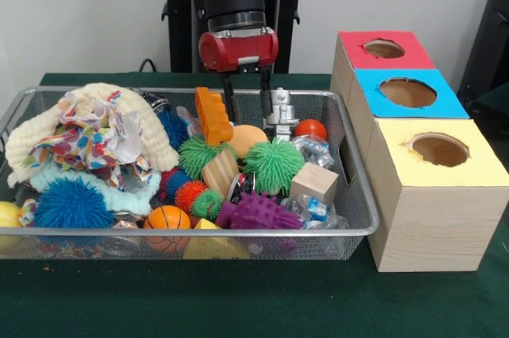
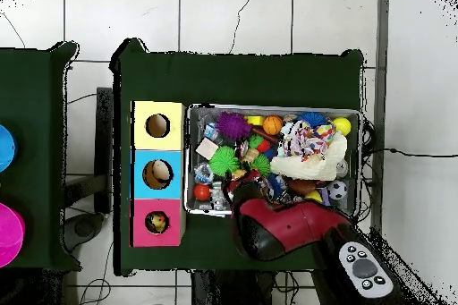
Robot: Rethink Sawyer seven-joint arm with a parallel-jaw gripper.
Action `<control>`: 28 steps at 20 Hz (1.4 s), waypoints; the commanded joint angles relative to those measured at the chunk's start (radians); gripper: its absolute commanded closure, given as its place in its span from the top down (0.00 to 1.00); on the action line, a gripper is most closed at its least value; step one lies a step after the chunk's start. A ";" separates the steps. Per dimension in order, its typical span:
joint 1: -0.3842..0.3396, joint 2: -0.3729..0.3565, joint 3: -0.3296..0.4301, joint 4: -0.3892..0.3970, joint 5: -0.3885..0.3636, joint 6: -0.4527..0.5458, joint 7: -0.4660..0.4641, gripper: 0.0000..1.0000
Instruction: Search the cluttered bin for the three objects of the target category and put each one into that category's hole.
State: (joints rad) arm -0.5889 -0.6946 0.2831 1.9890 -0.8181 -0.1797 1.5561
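My claw (image 1: 246, 103) hangs over the back of the wire bin (image 1: 362, 223), its two dark fingers (image 1: 229, 98) spread apart with nothing between them. Directly under the gap, and a little forward toward the bin's middle, lies a pale orange rounded piece (image 1: 246, 139); the upright orange block (image 1: 212, 115) stands just beside my left-of-picture finger, and a small grey robot figure (image 1: 280, 111) stands just beside the other.

The task names no category outright, so I judge the likely quarry from what sits nearest. The spiky green ball (image 1: 273, 165) lies below and slightly right of me in the front view, touching the pale orange piece, with a smaller green one (image 1: 196, 155) to its left. Neither has a long axis to speak of (round things take any approach).

The move turns on this: the quarry is straight down and a touch forward, while the three-holed box (image 1: 429, 195) stands beside the bin on the counter (image 1: 238, 298), to the picture's right, well apart from me. In the overhead view my arm (image 2: 286, 230) covers the bin's near edge, but the drop point is in plain view there.
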 commanded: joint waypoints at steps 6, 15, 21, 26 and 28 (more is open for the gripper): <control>-0.018 0.112 -0.091 -0.194 -0.069 -0.234 0.067 1.00; -0.114 0.099 0.121 -0.093 -0.048 0.026 0.150 1.00; -0.164 0.083 0.326 0.103 0.188 0.208 0.205 1.00; 0.030 0.039 0.139 0.080 0.310 0.255 0.223 1.00; 0.069 0.044 0.099 0.076 0.339 0.259 0.233 1.00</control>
State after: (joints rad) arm -0.6304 -0.6359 0.3899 2.0293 -0.5888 -0.0185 1.5569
